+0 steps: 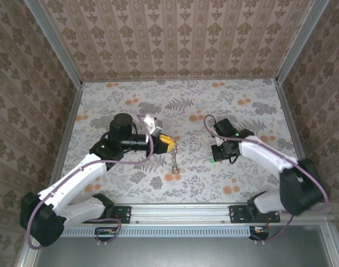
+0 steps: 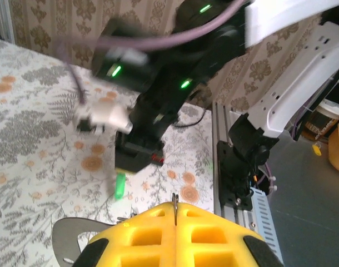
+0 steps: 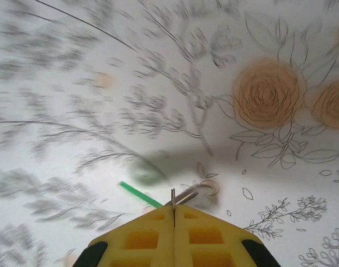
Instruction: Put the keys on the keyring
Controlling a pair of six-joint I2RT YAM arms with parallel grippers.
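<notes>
The keyring [image 1: 174,161] is seen from above as a small ring with a slender grey chain-like strand running from the tip of the left fingers [image 1: 165,141] toward the near edge of the flowered worktop [image 1: 130,105]. The left fingers are clenched on its upper end, and in the left wrist view a thin sliver of wire stands out of the seam between them. Whether the keyring's lower end rests on the worktop or hangs just clear cannot be told. To the right of the keyring, and well apart from it, the right fingers [image 3: 141,239] are held low and pressed together. The green key [image 1: 212,159] is found at their tip and is judged to be pinched there, though the right wrist view is blurred and the hold cannot be made out in detail. The keyring is judged light, stiff and springy, slippery as bare wire, and apt to swing or twist when gripped at one end only; it is best taken across the wire close to its opening, so that the gap is presented steadily. The green key is judged tiny, light and easily turned or dropped; it is best held flat by the plastic head, with the hole left free and little force applied
</notes>
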